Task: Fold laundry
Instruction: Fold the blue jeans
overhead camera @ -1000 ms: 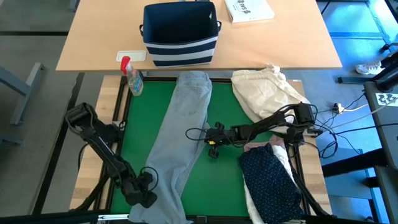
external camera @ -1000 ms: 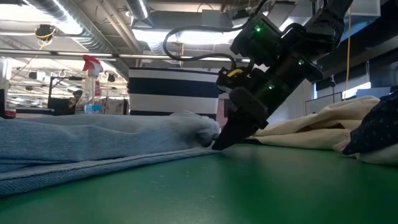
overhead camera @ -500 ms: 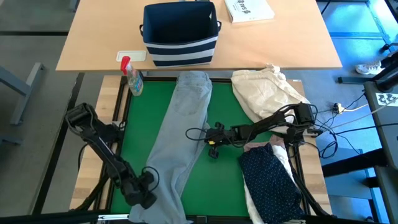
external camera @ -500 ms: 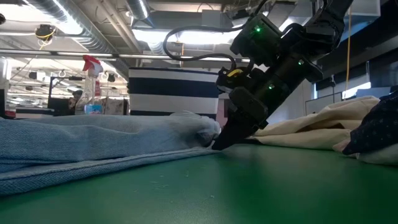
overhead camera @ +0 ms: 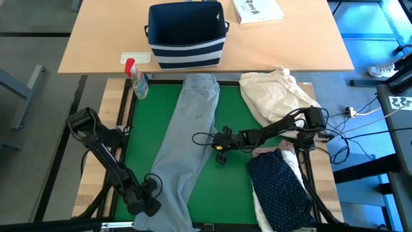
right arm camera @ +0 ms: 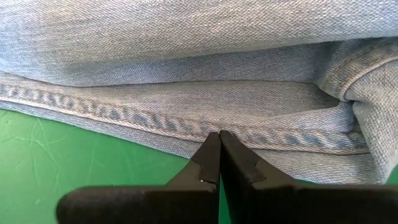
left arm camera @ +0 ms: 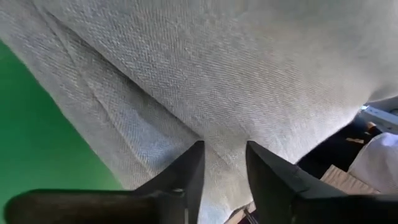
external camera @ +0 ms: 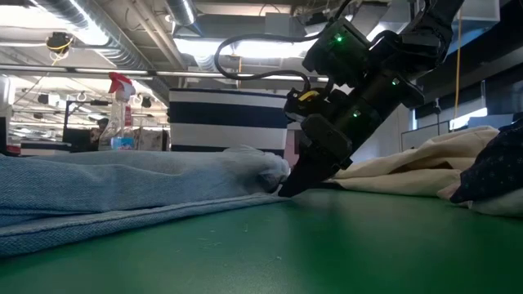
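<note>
High view: green table mat (overhead camera: 232,187) carries long light grey denim jeans (overhead camera: 190,129) laid lengthwise, waistband toward the far edge, probably flattened for folding. Right gripper (right arm camera: 219,138), fingers pressed shut, tips at the jeans' side seam mid-leg; whether it pinches cloth, cannot tell. Left gripper (left arm camera: 224,163), fingers part-open, straddles the near hem, holding nothing visible.

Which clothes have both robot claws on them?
The light grey jeans, stretched long down the green mat. The dotted navy shirt lies off to the side, untouched.
</note>
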